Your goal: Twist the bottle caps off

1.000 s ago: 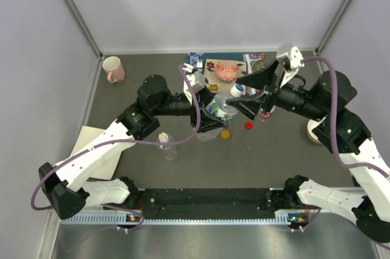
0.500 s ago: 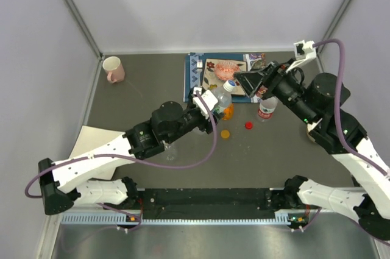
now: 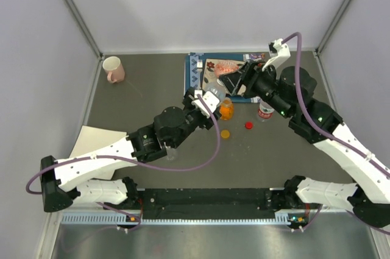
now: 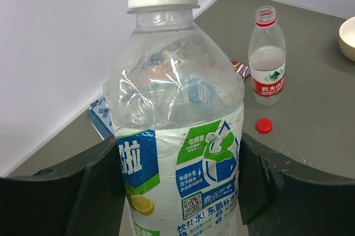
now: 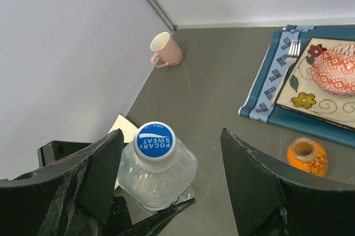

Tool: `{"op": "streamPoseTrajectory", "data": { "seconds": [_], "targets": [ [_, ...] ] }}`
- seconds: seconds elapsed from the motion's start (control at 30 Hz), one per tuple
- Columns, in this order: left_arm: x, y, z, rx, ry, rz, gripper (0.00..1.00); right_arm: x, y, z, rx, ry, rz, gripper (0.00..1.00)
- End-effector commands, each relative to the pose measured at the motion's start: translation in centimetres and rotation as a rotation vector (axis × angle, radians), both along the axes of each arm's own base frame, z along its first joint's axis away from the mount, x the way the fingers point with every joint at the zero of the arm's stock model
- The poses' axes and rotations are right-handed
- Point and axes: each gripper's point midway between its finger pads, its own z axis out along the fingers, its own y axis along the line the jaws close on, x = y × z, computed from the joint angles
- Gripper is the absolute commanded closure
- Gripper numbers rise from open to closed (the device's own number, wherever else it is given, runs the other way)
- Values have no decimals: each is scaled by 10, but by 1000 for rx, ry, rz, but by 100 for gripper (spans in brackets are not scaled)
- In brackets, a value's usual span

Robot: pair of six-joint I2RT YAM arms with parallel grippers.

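Note:
My left gripper (image 4: 177, 155) is shut on the body of the bottle (image 4: 177, 114) with the blue-white label, holding it upright near the table's middle (image 3: 211, 97). Its blue cap (image 5: 155, 139) sits on the neck. My right gripper (image 5: 171, 134) hovers over that cap, open, one finger on each side and neither touching it. The short orange bottle (image 5: 307, 156) and the red-label bottle (image 4: 267, 55) stand uncapped. A red cap (image 4: 264, 125) and an orange cap (image 3: 225, 133) lie loose on the table. The plain clear bottle is mostly hidden under my left arm.
A blue placemat (image 5: 266, 89) with a plate (image 5: 302, 94), a red patterned bowl (image 5: 335, 69) and a fork (image 5: 293, 50) lies at the back. A pink mug (image 3: 113, 68) stands back left. A pale sheet (image 3: 91, 140) lies left. A white bowl (image 4: 349, 36) sits right.
My left arm swung round and carried the labelled bottle slightly back and left. My right gripper moved in from the right to above its cap, and its jaws have narrowed.

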Motion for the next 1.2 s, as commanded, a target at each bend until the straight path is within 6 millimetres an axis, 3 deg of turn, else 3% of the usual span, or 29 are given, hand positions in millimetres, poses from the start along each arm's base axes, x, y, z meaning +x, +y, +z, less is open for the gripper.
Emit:
{"op": "streamPoseTrajectory", "data": {
  "seconds": [0.0, 0.2, 0.4, 0.5, 0.53, 0.6, 0.77, 0.9, 1.17],
  "targets": [
    [3, -1, 10, -37, -33, 26, 58, -1, 6, 24, 62, -39, 11, 30],
    [4, -2, 9, -37, -33, 26, 58, 1, 16, 18, 53, -29, 34, 36],
    [3, -2, 10, -41, -34, 23, 57, 2, 21, 9, 50, -15, 50, 51],
    [3, -2, 11, -43, -35, 23, 57, 0, 23, 5, 44, -10, 62, 70],
    [3, -2, 12, -48, -34, 23, 57, 0, 25, 3, 41, -6, 70, 87],
    [2, -2, 14, -56, -36, 16, 57, -2, 28, 0, 37, 1, 87, 100],
    [-7, -3, 26, -96, -39, -35, 57, -8, 32, -3, 17, -7, 137, 100],
    [-27, -9, 46, -150, -39, -165, 55, -20, 41, 0, -57, -42, 248, 100],
    [-100, -23, 78, -230, 75, -703, 57, -54, 37, 25, -128, -185, 421, 100]
  ]
}}
